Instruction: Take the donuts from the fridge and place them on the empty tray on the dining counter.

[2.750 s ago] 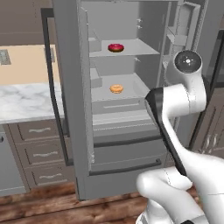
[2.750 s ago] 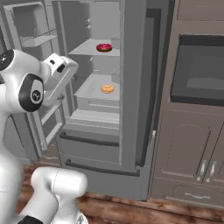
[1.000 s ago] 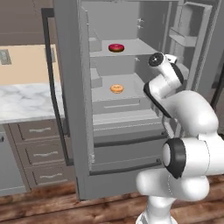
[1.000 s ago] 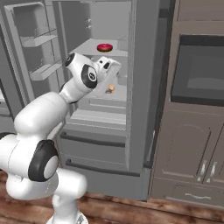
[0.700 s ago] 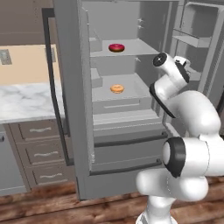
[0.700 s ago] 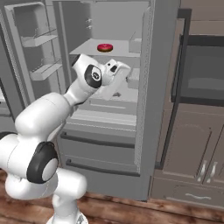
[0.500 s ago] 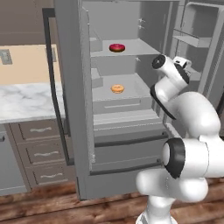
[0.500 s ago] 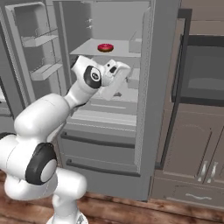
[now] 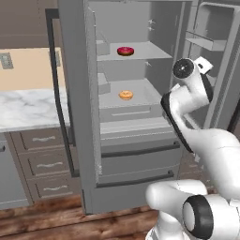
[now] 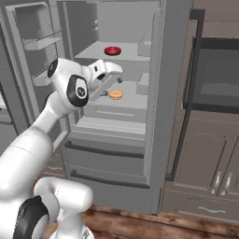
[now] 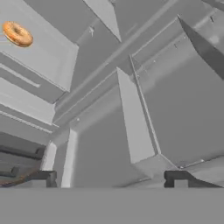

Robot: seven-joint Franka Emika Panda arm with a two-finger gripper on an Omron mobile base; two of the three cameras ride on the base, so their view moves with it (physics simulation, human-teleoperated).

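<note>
The grey fridge (image 9: 140,154) stands with both doors open. A dark pink donut (image 9: 125,50) (image 10: 112,50) lies on its upper shelf. An orange-tan donut (image 9: 125,95) (image 10: 115,94) rests on the shelf below and shows at the hand view's upper left (image 11: 17,33). My gripper (image 10: 114,77) (image 11: 113,179) hovers in front of the shelves, a little above and nearer than the orange donut, touching neither. It is open, with its fingertips wide apart and nothing between them. The tray and the dining counter are out of view.
The left fridge door (image 9: 77,103) with its dark handle (image 9: 57,89) juts toward me. The right door (image 9: 213,61) with its bins stands close to my arm. A marble worktop (image 9: 28,105) over brown drawers lies left; a wall oven (image 10: 219,74) sits right.
The right fridge door has swung wider open. My hand has shifted slightly right and now points at the inner side of the right fridge door. Both donuts lie where they were.
</note>
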